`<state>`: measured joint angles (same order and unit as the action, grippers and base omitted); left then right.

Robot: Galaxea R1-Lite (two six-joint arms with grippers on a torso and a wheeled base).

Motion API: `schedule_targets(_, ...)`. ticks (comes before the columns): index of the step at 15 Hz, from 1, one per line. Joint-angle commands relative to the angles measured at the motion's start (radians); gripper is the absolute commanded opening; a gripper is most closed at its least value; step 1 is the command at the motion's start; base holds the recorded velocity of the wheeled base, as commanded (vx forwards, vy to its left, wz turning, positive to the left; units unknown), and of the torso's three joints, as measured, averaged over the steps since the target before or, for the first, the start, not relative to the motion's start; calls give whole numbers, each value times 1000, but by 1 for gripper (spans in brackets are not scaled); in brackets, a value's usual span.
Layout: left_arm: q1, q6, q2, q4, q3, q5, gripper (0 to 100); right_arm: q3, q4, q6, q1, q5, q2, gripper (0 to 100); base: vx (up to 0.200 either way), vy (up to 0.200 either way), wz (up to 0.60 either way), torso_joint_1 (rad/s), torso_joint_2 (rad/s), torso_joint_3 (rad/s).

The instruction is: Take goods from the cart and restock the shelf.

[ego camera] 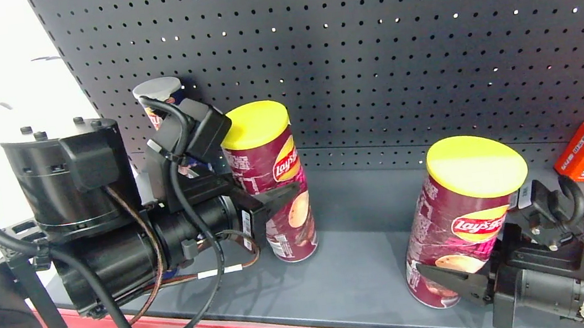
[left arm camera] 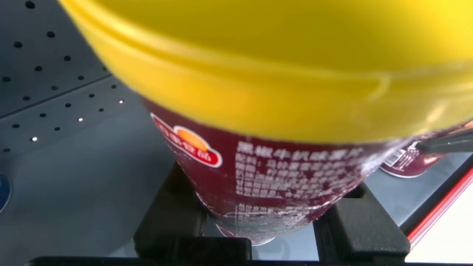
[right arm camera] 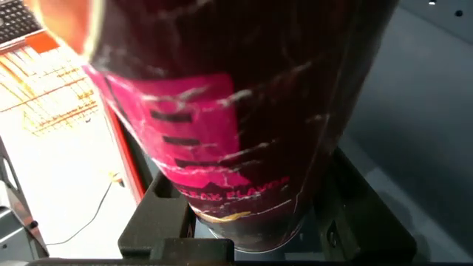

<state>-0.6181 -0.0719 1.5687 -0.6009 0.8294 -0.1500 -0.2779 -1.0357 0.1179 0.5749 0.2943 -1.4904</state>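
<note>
The dark grey metal shelf point(ego camera: 362, 278) with a pegboard back carried two tall maroon cardboard chip tubes with yellow plastic lids: the upright canister point(ego camera: 273, 188) toward the shelf's left rear, and the tilted canister point(ego camera: 460, 221) at the shelf's front edge, right of middle. Both were probably light, smooth and thin-walled, easily dented, so a gentle squeeze on the body below the lid suited them. The left gripper point(ego camera: 285, 198) clasped the upright canister at mid-height; the right gripper point(ego camera: 445, 279) clasped the tilted canister near its base.

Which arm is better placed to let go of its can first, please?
Right, I think. The left claw holds the left can upright, base on the shelf; the right claw is about to let go of the right can, tilted near the front edge.
</note>
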Motion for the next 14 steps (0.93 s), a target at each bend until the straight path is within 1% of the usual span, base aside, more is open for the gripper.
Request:
schedule_targets(1, 0, 0, 1, 0, -1, 0, 0, 0, 3, 0, 8, 0, -13, 0, 0, 0, 0, 0, 0, 0)
schedule_targets(5, 0, 0, 1, 0, -3, 0, 0, 6, 3, 2, 8, 2, -17, 0, 0, 0, 0, 0, 0, 0)
schedule_targets(6, 0, 0, 1, 0, -1, 0, 0, 11, 3, 2, 8, 2, -16, 100, 0, 0, 0, 0, 0, 0)
schedule_targets(10, 0, 0, 1, 0, -3, 0, 0, 31, 3, 3, 6, 0, 4, 100, 0, 0, 0, 0, 0, 0)
schedule_targets(14, 0, 0, 1, 0, -3, 0, 0, 62, 5, 20, 2, -3, 95, 100, 0, 0, 0, 0, 0, 0)
